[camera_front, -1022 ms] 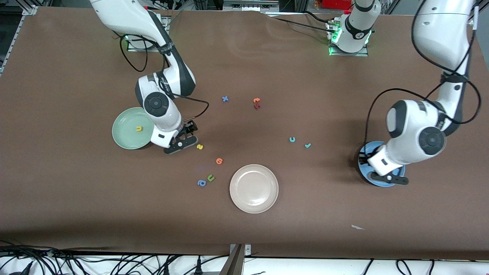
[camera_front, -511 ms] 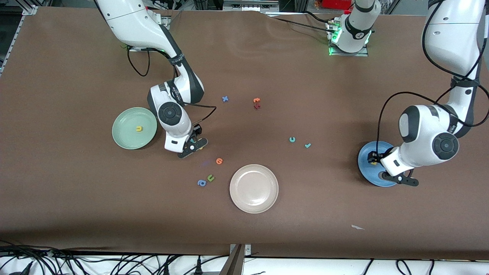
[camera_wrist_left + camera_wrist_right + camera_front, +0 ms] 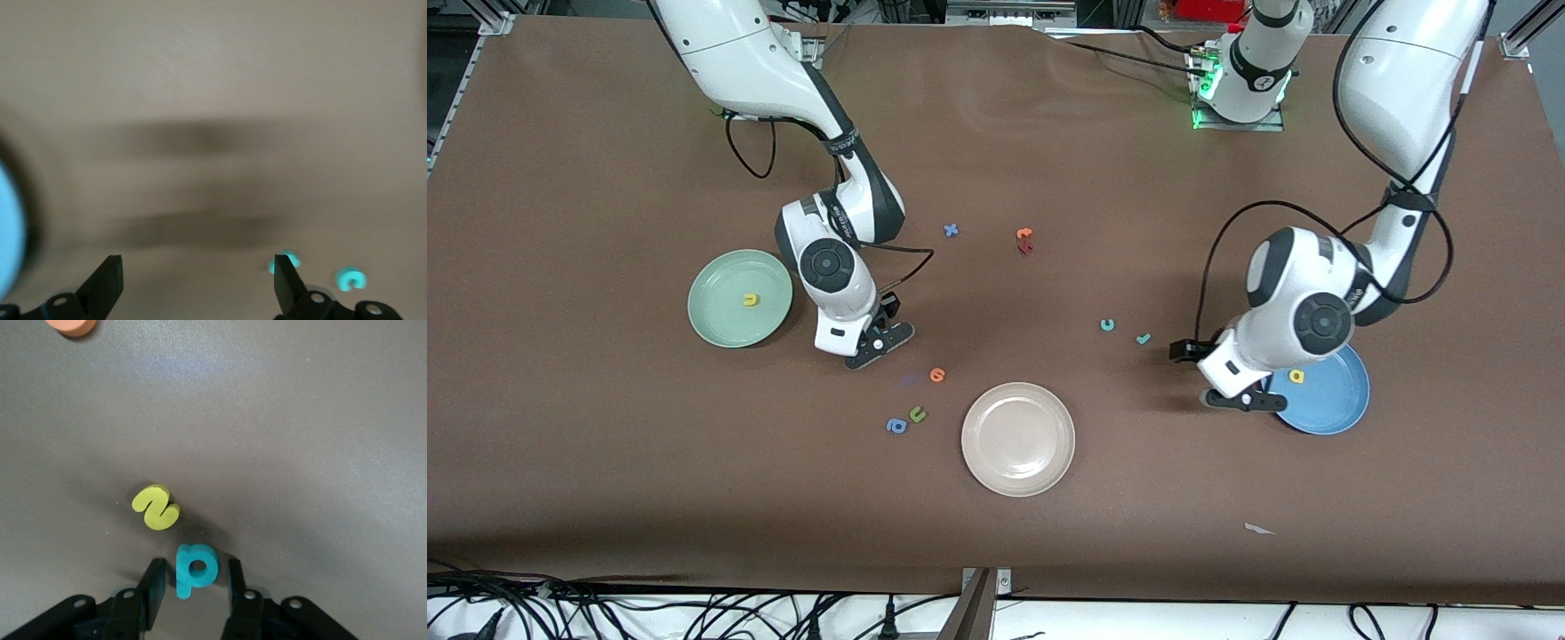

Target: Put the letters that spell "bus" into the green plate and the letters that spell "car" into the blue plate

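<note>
Down at the table (image 3: 560, 133), right gripper (image 3: 191, 581) is straddling the teal "b" (image 3: 195, 568), fingers not quite touching; left gripper (image 3: 198, 287) is hanging spread beside the blue plate (image 3: 1334, 404).

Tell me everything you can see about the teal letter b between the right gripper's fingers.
The teal-blue b is a small, thick foam-looking letter with a round hole in its bowl and a straight stem. It lies flat on the brown table, between the two fingers of the right gripper, which stand close on either side of it; whether they press it cannot be told. The yellow s lies just beside it, apart. In the front view the gripper hides it.
</note>
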Available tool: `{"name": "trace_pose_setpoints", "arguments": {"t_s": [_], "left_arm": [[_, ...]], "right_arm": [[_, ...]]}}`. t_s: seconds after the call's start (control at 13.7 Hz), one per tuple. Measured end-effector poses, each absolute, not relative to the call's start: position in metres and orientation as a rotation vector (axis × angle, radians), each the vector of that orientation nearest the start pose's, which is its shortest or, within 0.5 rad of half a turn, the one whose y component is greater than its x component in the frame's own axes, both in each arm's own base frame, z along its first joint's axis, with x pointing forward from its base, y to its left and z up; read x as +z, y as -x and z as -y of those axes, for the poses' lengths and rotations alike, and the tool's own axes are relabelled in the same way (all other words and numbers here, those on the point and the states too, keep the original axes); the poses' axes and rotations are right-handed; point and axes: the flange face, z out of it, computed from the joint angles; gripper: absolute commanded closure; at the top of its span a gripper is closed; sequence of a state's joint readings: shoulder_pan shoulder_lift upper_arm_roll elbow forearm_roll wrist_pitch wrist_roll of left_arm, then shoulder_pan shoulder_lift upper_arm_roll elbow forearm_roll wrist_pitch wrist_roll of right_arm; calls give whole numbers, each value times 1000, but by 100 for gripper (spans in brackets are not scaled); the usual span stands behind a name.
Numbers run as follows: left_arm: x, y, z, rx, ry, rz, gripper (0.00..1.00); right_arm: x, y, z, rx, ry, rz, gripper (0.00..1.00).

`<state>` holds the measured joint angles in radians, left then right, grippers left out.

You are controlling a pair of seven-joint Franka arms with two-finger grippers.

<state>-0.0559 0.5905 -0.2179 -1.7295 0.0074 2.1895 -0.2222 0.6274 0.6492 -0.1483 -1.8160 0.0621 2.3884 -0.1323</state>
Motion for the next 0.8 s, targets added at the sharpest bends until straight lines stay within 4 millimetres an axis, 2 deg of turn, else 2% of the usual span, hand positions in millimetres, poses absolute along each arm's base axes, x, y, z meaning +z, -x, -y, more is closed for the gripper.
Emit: {"name": "trace_pose_setpoints", "arguments": {"t_s": [0.07,0.15,0.29,0.44,0.58,0.8], "left_arm": [[235,-629,179,224,3228,-6,1],[230,-622,193,206,3241,30,2],[216,-602,219,145,3264,63,9],[206,-583,237,127,3263,50,14],[202,-573,246,111,3222,26,18],[196,-568,244,105,3194,15,25]], "right_arm": [[178,-567,-302,92,3060,933,88],[178,-567,-302,92,3060,935,90],[179,-568,-302,89,3058,939,90],[185,-574,-298,76,3058,940,89],[205,-587,-273,126,3068,930,89],[247,-608,-204,207,3042,940,89]]}}
